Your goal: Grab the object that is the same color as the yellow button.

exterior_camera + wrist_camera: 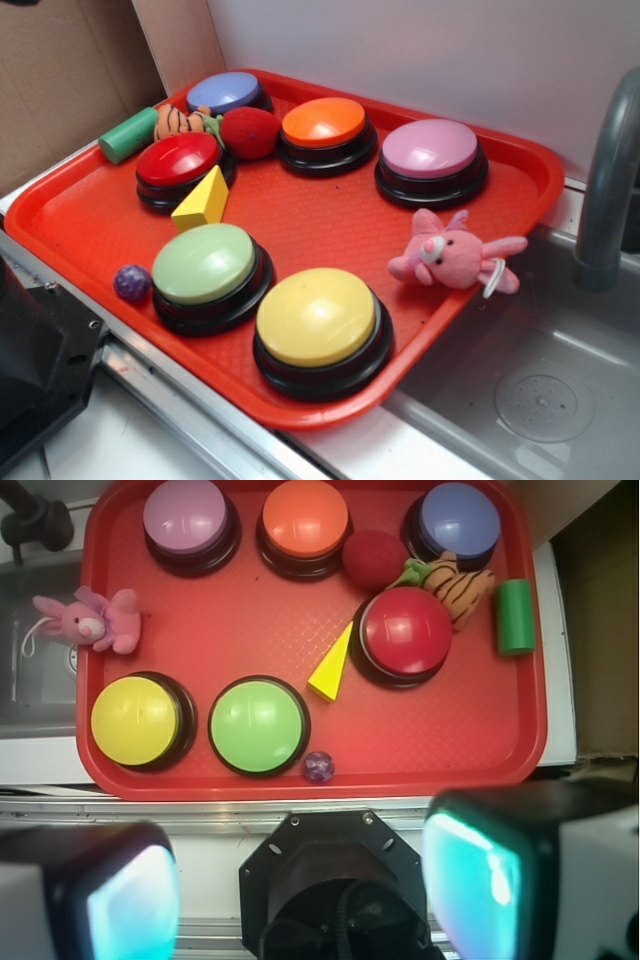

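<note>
Wrist view shows the gripper (300,890) spread wide, holding nothing, above the tray (480,750), with the yellow wedge (332,666) at the red button's (406,630) nine o'clock, likely light, rigid, slick, best pinched across its flat sides.

bright, even light from above in both views. soft white glare sits on the domes, strongest on the red button (178,160) and the yellow button (316,316). shadows under the buttons are short and soft. in the wrist view the fingers (470,875) loom blurred, glowing teal, while the tray (290,615) stays sharp.
</note>
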